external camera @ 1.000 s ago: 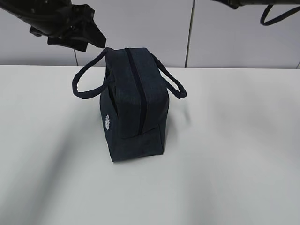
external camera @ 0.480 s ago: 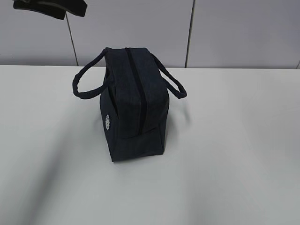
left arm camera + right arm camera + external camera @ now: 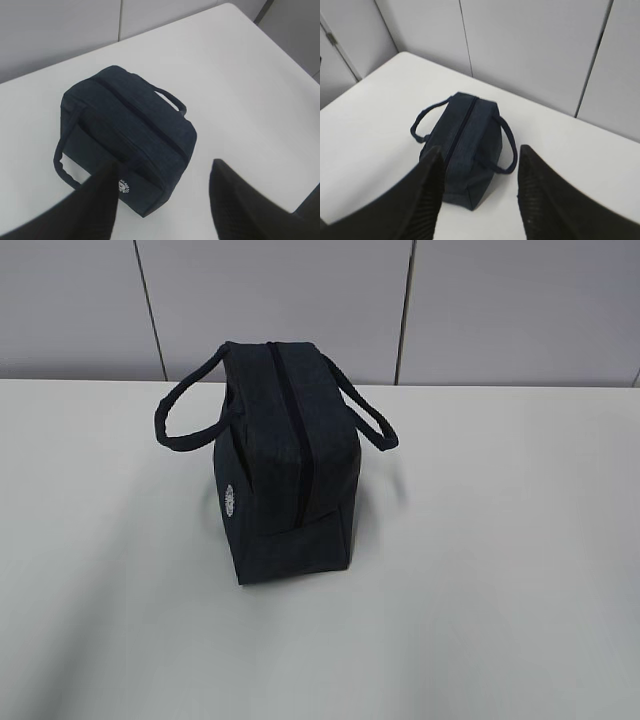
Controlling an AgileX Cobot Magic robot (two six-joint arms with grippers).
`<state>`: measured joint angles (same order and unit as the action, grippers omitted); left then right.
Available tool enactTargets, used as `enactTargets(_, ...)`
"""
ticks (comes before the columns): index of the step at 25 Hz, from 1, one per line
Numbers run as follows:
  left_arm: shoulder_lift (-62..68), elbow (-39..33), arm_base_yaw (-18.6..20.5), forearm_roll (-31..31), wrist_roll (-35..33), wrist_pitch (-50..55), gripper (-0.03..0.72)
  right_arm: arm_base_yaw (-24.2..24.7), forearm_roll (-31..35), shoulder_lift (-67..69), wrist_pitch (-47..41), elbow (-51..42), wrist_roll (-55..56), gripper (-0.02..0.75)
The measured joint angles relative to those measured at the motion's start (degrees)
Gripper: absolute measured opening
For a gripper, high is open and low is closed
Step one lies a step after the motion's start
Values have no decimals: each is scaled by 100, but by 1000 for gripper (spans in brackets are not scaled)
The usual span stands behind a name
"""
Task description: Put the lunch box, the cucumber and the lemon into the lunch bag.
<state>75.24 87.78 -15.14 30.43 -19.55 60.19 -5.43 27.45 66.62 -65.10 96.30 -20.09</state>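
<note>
Looking near first: bare white table (image 3: 480, 620) in the foreground of the exterior view, nothing on it. Neither arm shows in that view. Mid-table stands the lunch bag (image 3: 285, 475), upright, zipper line running along its top and appearing drawn closed, both loop handles flopped outward, round white logo facing the near-left side. Left wrist view: left gripper (image 3: 162, 200) high above the bag, jaws apart, nothing between them, bag below and just beyond the fingertips. Right wrist view: right gripper (image 3: 480, 195) likewise raised well clear, jaws spread and empty, bag framed between them far below. Lunch box, cucumber, lemon: none visible anywhere on the table, in any view. Judgement: they are most likely inside the closed bag, though the fabric hides the contents, so cannot confirm. If so, packing looks done, nothing left.
</note>
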Motion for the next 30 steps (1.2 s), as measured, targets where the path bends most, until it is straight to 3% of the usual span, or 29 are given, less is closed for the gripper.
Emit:
enactTargets(3, -556, -161, 0, -15, 0, 94, 402, 0, -110, -308, -589, 11, 92, 361)
enactTargets(8, -1699, -941, 0, -247, 0, 169, 400, 0, -111, -1027, -731, -338, 269, 360)
enactTargets(14, -3506, -2306, 0, -737, 0, 182, 399, 0, -195, -2585, -767, -1700, 529, 360)
enactTargets(19, -5071, -3205, 0, -1101, 0, 209, 398, 0, -704, -3977, -794, -2955, 714, 359)
enactTargets(30, -7156, -4761, 0, -1281, 286, 781, 396, 0, -1348, -6312, -817, -5117, 737, 359)
